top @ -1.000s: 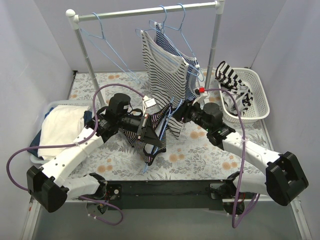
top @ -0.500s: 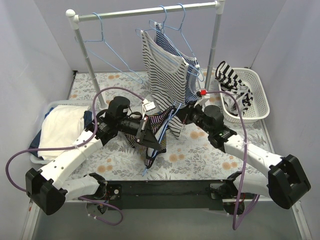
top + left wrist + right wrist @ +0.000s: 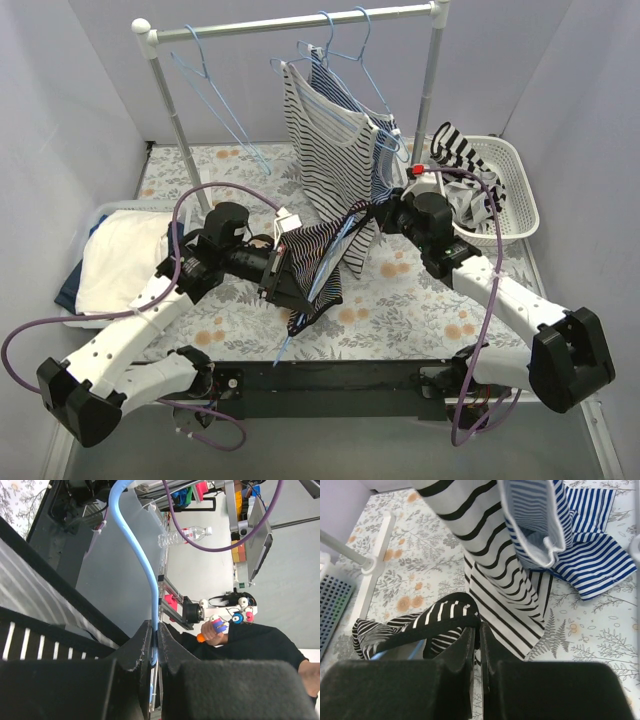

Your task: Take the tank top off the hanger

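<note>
The black-and-white striped tank top (image 3: 316, 262) hangs stretched between my two grippers above the table. It still sits on a light blue hanger (image 3: 284, 345). My left gripper (image 3: 288, 276) is shut on the hanger's wire (image 3: 136, 550), clamped between the pads (image 3: 140, 647). My right gripper (image 3: 373, 212) is shut on the top's black strap (image 3: 445, 625), pulling it back and to the right. In the left wrist view the top's dark fabric (image 3: 30, 630) fills the left side.
A clothes rack (image 3: 290, 22) stands at the back with an empty blue hanger and a white striped top (image 3: 325, 140) and a blue striped one (image 3: 592, 555). A white basket (image 3: 515, 190) of striped clothes is at the right. A bin with white cloth (image 3: 115, 255) is at the left.
My right gripper has moved back and to the right with the strap. My left gripper has drawn the hanger toward the near left. The tank top is pulled tighter between them.
</note>
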